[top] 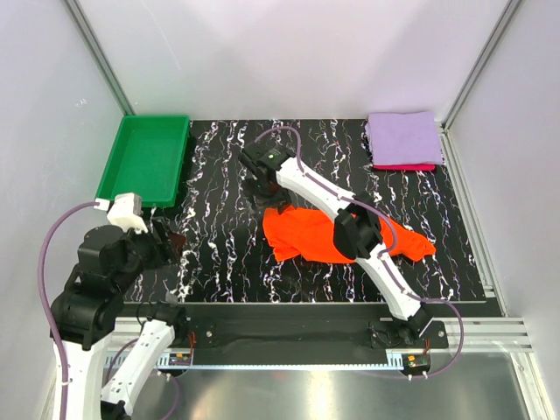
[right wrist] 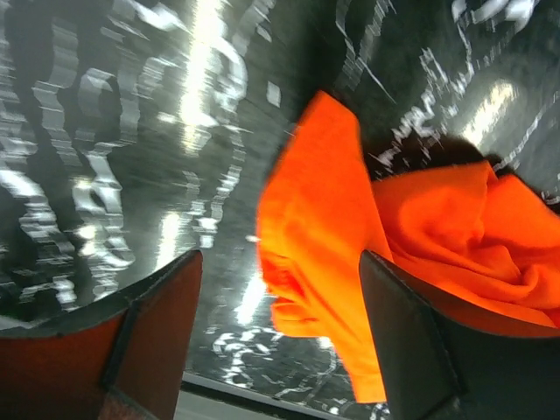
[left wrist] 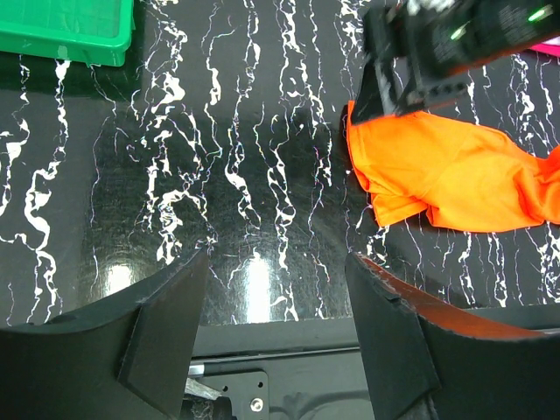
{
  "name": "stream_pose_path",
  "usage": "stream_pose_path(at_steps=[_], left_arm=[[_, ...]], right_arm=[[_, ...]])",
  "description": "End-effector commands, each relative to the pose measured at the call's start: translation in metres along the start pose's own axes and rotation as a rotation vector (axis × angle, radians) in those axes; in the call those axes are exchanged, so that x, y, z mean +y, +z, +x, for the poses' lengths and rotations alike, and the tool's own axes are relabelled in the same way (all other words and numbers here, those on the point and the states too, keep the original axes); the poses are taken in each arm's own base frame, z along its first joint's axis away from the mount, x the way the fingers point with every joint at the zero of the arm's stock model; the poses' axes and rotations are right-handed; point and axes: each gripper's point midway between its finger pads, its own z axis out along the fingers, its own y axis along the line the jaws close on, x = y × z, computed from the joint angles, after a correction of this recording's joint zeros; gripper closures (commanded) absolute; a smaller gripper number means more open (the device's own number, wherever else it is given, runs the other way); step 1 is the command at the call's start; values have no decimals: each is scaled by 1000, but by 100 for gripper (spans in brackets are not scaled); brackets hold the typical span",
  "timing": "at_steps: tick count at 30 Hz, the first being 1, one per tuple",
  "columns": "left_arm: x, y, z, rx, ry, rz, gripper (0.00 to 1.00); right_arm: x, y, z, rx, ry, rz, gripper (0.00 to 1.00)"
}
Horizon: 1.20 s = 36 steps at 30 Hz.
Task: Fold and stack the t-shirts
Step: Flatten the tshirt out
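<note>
The orange-red t-shirt lies crumpled in the middle of the black marbled table. My right gripper hovers open at its left edge. In the right wrist view a fold of the orange cloth sits between the spread fingers, and they do not pinch it. The lavender t-shirt rests folded at the back right on top of the crimson-pink one. My left gripper is open and empty near the table's front left, well away from the orange shirt.
A green plastic tray stands at the back left, also in the left wrist view. The right arm stretches over the orange shirt's right half. Metal frame rails run along the table's sides and front.
</note>
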Motion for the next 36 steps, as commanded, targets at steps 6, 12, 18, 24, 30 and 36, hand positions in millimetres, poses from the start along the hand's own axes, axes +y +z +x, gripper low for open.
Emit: stream_pose_path(at_steps=[6,12,18,24,30,36], left_arm=[[-6,-6,-3,-23,19,40,31],[-5,-10,0,-19,25,37,30],[-2,-14,1,-23,30,25,30],[1,-16,3,-19,31,16,30],[1,-19,6,-15,25,16,29],[3,-21,11,-9,13,13,29]], right_arm=[[-16,17,5,-23,-75,55,27],[-20,26,-14,-89,-102,102,28],[-19,27,-26,-141,-112,112,31],[-18,47,-23,-116,-115,109,42],[-24,65,-19,-98,-128,134,54],[-31,50,-28,-133,-152,188,93]])
